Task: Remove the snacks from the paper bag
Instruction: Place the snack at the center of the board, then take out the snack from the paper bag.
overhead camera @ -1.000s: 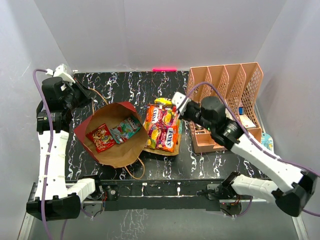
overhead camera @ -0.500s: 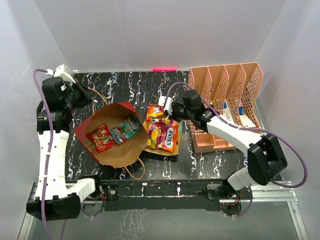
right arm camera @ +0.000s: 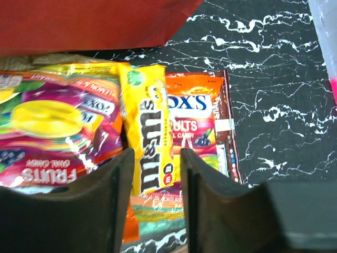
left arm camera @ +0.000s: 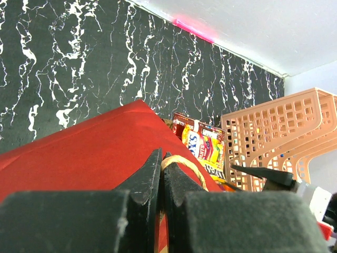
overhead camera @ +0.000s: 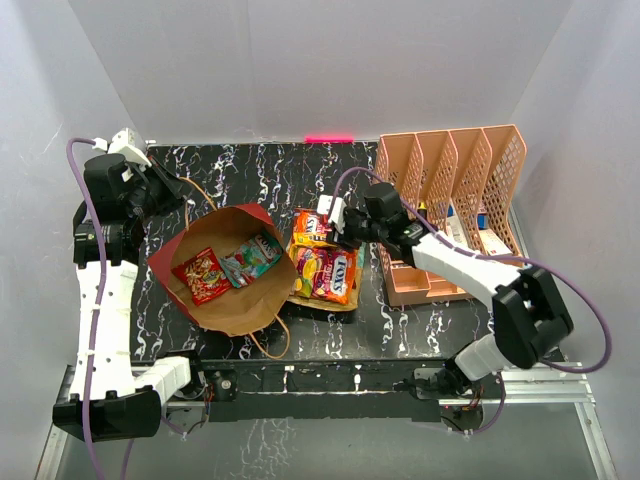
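Note:
The paper bag (overhead camera: 232, 305), red outside and brown inside, lies open on the black marbled table. A red snack packet (overhead camera: 203, 275) and a teal one (overhead camera: 252, 257) rest inside it. My left gripper (overhead camera: 181, 193) (left arm camera: 162, 158) is shut on the bag's cord handle (left arm camera: 185, 161) at its far left rim. Right of the bag lies a pile of snacks (overhead camera: 325, 268). My right gripper (overhead camera: 338, 222) (right arm camera: 156, 154) hovers open over the pile's far end. A yellow packet (right arm camera: 147, 138) lies on the pile just beyond its fingertips.
A pink mesh desk organiser (overhead camera: 452, 170) (left arm camera: 274, 134) with stationery stands at the right, close behind my right arm. White walls close in the table at the back and on both sides. A loose cord handle (overhead camera: 268, 345) curls at the bag's near edge.
My right gripper has come down over the pile's far end and its jaws have parted, leaving the yellow packet on the pile. The left arm and bag have stayed still.

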Available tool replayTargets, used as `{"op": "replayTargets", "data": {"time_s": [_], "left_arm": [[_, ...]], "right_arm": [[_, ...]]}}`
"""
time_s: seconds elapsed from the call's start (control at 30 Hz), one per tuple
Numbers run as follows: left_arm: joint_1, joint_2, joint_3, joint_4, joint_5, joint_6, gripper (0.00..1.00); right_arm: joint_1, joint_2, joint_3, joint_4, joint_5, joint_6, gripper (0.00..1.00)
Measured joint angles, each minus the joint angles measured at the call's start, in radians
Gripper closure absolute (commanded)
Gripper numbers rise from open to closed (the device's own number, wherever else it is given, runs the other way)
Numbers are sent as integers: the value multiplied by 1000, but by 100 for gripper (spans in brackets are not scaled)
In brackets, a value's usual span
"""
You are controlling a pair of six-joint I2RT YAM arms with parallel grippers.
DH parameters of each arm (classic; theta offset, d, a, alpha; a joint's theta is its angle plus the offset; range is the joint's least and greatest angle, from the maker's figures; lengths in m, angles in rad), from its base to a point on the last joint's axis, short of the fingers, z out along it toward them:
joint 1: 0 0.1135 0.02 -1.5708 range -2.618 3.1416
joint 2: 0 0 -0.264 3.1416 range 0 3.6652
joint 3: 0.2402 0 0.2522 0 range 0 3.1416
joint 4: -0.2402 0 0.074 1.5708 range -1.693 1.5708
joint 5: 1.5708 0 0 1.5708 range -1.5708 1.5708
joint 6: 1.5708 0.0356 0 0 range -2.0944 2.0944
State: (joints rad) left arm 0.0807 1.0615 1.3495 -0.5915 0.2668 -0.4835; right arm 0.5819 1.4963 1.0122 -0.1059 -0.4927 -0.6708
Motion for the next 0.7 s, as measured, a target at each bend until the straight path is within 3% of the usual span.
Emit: {"op": "replayTargets", "data": {"time_s": [0.4, 0.57, 0.7], "left_arm": [[0, 0, 0, 8, 4, 0, 100], [0, 0, 0, 8, 4, 0, 100], [0, 0, 0, 8, 4, -3, 100]], "right_arm": [[34, -450, -127, -29, -68, 176, 49], [293, -497, -207, -19, -23, 227, 48], [517, -408, -156, -19, 62, 203, 48]]}}
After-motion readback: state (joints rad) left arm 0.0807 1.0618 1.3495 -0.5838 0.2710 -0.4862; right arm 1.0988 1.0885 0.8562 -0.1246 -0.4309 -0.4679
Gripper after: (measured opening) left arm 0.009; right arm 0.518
